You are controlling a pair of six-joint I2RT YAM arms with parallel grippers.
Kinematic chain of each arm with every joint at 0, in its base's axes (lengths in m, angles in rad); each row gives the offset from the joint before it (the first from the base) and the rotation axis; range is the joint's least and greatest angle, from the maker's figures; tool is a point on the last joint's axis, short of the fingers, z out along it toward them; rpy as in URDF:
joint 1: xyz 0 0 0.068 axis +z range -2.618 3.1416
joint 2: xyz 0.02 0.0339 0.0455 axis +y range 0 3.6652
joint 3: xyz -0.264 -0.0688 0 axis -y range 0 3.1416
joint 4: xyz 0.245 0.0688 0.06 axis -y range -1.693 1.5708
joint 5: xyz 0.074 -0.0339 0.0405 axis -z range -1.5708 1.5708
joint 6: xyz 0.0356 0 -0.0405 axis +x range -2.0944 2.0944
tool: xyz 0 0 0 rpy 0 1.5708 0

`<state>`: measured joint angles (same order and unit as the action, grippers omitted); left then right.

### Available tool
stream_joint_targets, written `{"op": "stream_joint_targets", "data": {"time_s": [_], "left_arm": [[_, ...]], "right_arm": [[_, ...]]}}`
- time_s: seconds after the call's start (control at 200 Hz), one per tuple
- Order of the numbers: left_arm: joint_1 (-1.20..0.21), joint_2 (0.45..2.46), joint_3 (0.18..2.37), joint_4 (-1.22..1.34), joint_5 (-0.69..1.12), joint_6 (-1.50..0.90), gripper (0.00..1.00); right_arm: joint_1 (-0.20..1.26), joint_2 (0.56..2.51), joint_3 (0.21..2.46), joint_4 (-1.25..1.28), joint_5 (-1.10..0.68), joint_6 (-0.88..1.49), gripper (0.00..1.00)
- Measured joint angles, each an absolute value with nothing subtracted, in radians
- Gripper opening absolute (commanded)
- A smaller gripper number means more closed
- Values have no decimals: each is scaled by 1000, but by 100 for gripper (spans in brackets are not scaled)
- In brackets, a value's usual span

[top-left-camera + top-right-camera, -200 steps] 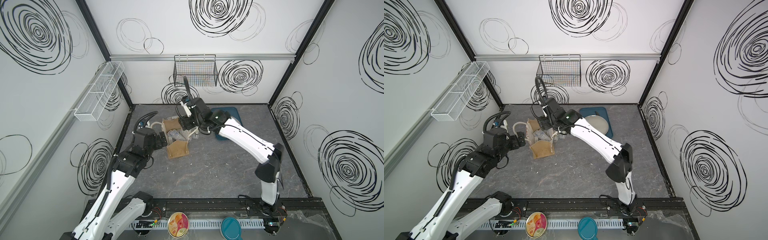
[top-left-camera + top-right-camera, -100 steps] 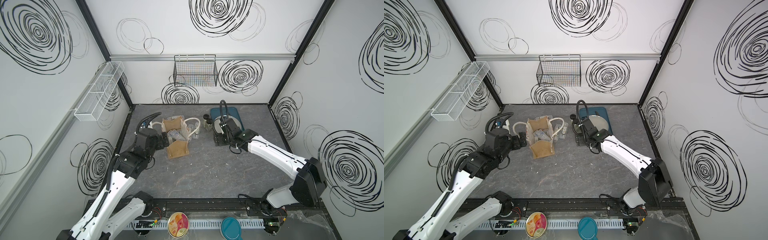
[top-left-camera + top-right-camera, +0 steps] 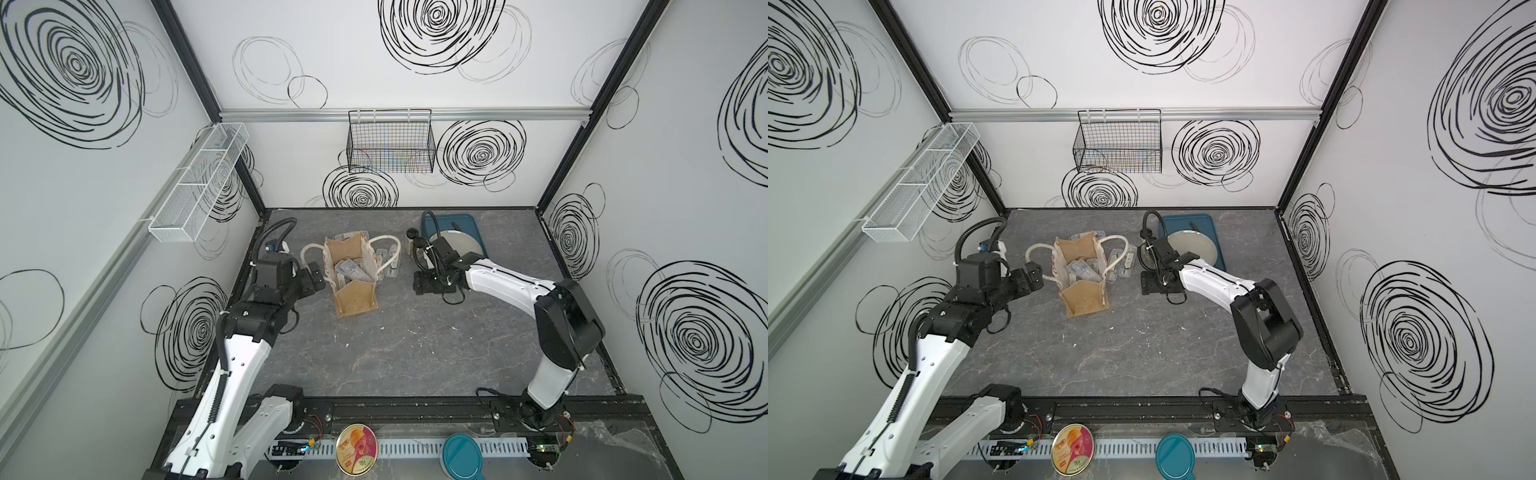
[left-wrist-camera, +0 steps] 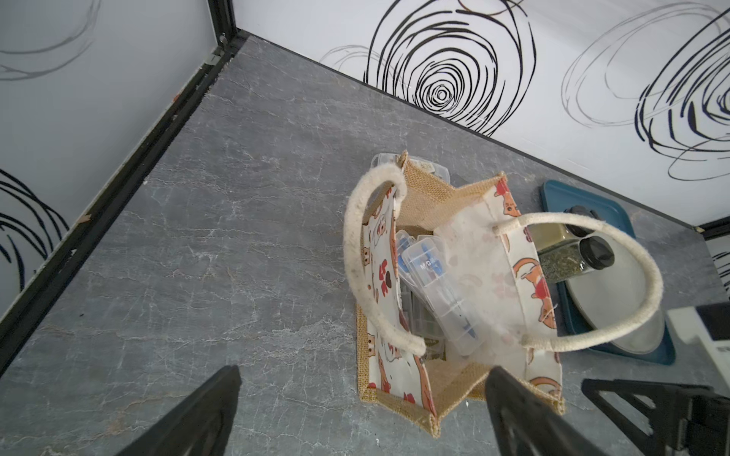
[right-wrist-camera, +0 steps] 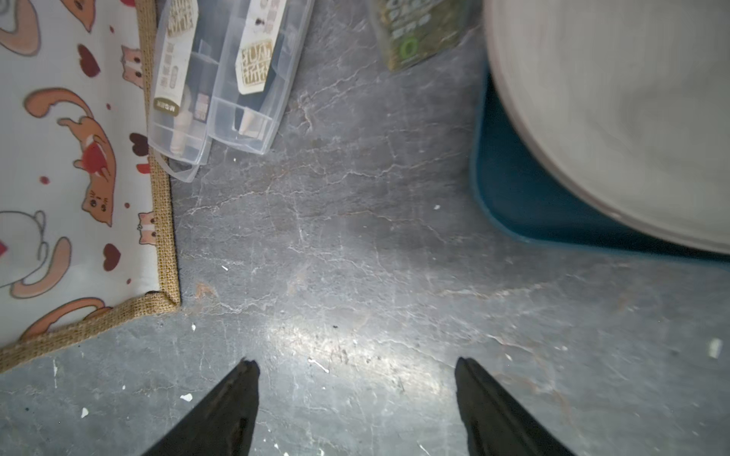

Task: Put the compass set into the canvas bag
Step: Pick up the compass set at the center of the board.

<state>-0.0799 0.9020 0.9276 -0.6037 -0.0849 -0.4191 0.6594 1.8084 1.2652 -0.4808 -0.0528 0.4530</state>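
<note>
Since the frame a second back, the right arm had come off the mouth of the canvas bag [image 3: 353, 291] and swung out toward 3 o'clock. The bag and the left arm had barely shifted.

Canvas bag: stood upright on the table [image 3: 415, 353], left of centre, with its mouth open and both rope handles splayed outward. Packed compass sets [image 4: 434, 284]: clear cases leaning on end inside the bag.

Loose compass sets [image 3: 386, 259]: two clear cases lay flat on the table, overlapping, against or just beside the bag's 3 o'clock wall. The right wrist view showed them label-up [image 5: 221, 79].

Key relation: the loose compass sets lay at about 10 o'clock from the right tool [image 3: 422, 284], near it. Their long axis ran roughly 12-to-6 in both top views. The right arm was clearly the nearer one, since the bag stood between these cases and the left tool [image 3: 314, 277].

Right tool: jaws moderately apart, empty, low over bare table. Left tool: jaws fully wide, empty, at the bag's 9 o'clock beside that handle. I could not tell whether it touched the handle.

Judgement: the next pick looked suited to the right arm, with the jaws spanning the cases' short width.

Beyond the right tool, a spice jar [image 3: 412, 239] stood at 12 o'clock. A blue tray [image 3: 471, 220] carrying a plate [image 3: 461, 245] sat at 1 o'clock.
</note>
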Motion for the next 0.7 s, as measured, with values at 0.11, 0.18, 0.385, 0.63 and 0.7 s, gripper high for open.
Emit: {"op": "stream_joint_targets", "data": {"time_s": [0.11, 0.18, 0.385, 0.63, 0.7], "left_arm": [[-59, 929, 924, -577, -48, -411, 92], [-50, 950, 922, -562, -27, -406, 88], [-36, 1007, 905, -518, 15, -397, 79], [-30, 1063, 896, -467, 58, -387, 48], [-30, 1073, 894, -458, 68, -385, 41]], "right_arm": [[671, 1860, 1311, -488, -81, 453, 82], [678, 1893, 1357, -497, -94, 452, 82], [688, 1979, 1475, -509, -120, 448, 82], [701, 2091, 1631, -546, -142, 433, 81], [708, 2121, 1686, -559, -146, 426, 81]]}}
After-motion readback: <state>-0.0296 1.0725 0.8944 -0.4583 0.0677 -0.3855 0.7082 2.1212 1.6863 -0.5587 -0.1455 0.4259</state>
